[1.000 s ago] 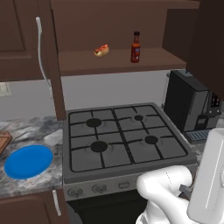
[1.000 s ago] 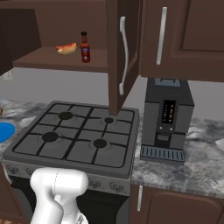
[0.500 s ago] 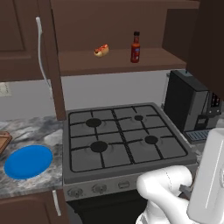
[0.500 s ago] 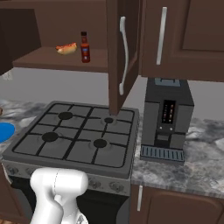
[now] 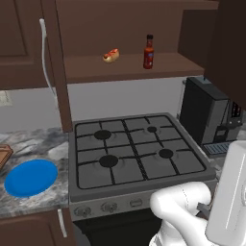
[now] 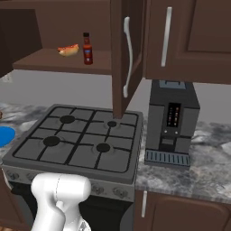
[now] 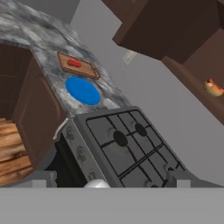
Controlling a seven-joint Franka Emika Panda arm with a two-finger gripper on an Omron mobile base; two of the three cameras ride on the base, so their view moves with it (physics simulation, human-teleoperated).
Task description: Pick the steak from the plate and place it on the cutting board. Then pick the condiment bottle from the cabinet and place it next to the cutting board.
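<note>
Already the steak is on the board — the bottle is what remains, high above a low arm.

Largest first: one cabinet (image 5: pixel 120 29) stands open, its shelf well above the stove (image 5: pixel 134 153) (four burners, one stove). One coffee machine (image 6: pixel 173 122) sits beside it. One blue plate (image 7: pixel 83 91) lies bare on the counter, just beside one cutting board (image 7: pixel 78 65), and one steak (image 7: pixel 74 63) rests on that board. One bottle (image 5: pixel 149 52) stands upright on the shelf, long axis vertical, near one hot dog (image 5: pixel 111 55). Judging by the hand view, the gripper hangs low in front of the stove, so the bottle lies up and away from it — a long reach. Whether its fingers are wide or narrow I cannot tell.
</note>
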